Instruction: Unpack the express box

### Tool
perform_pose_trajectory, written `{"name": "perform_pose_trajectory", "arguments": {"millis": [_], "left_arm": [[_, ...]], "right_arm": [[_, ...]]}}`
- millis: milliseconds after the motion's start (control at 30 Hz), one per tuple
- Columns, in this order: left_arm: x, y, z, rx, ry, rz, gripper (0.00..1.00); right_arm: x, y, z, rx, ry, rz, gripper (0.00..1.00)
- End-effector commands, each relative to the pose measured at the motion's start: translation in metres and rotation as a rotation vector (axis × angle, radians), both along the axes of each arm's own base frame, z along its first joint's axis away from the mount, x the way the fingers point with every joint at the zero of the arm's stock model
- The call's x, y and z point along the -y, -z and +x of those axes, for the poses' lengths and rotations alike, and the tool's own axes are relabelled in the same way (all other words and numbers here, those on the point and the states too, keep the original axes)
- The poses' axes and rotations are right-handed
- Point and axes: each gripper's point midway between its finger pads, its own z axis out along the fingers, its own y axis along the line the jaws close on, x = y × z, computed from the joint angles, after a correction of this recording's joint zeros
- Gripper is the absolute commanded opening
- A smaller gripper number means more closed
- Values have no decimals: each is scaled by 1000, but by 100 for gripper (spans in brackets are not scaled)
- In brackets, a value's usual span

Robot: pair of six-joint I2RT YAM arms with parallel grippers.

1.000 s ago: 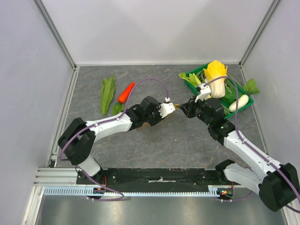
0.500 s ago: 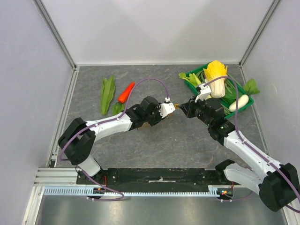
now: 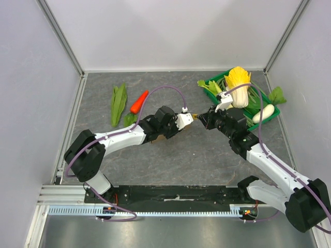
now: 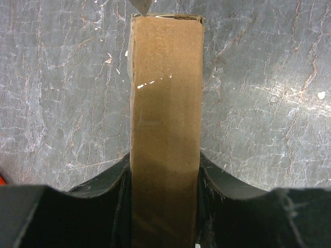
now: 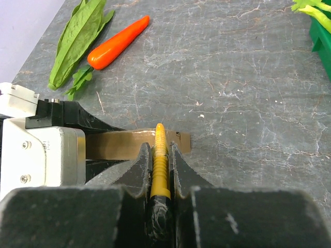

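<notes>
The express box is a thin brown cardboard box held on edge between my left gripper's black fingers, low over the grey table. From above only a tan strip of it shows, under and beside the left gripper. My left gripper is shut on it. My right gripper is shut on a yellow ridged cutter with a black handle. The cutter's tip rests at the box's far end and also shows in the left wrist view. The right gripper faces the left one at the table's middle.
An orange carrot and a leafy green lie at the back left. A green crate at the back right holds a yellow cabbage, greens and a white radish. Walls enclose the table.
</notes>
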Motion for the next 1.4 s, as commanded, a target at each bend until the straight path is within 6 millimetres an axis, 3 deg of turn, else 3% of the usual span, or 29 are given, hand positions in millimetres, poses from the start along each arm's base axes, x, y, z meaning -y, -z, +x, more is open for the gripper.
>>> {"name": "perform_pose_trajectory", "arguments": {"millis": [0, 267, 500, 767, 1367], "left_arm": [[-42, 82, -49, -269, -27, 197, 40], [-43, 83, -48, -268, -33, 200, 39], [-45, 84, -42, -265, -76, 213, 36], [-52, 89, -35, -313, -189, 285, 34], [-59, 94, -29, -472, -283, 249, 27]], "right_arm": [[-7, -25, 9, 65, -15, 33, 0], [-8, 2, 4, 10, -38, -10, 0], [-8, 29, -12, -78, -95, -70, 0], [-9, 37, -27, -187, -114, -72, 0], [4, 59, -38, -202, -92, -138, 0]]}}
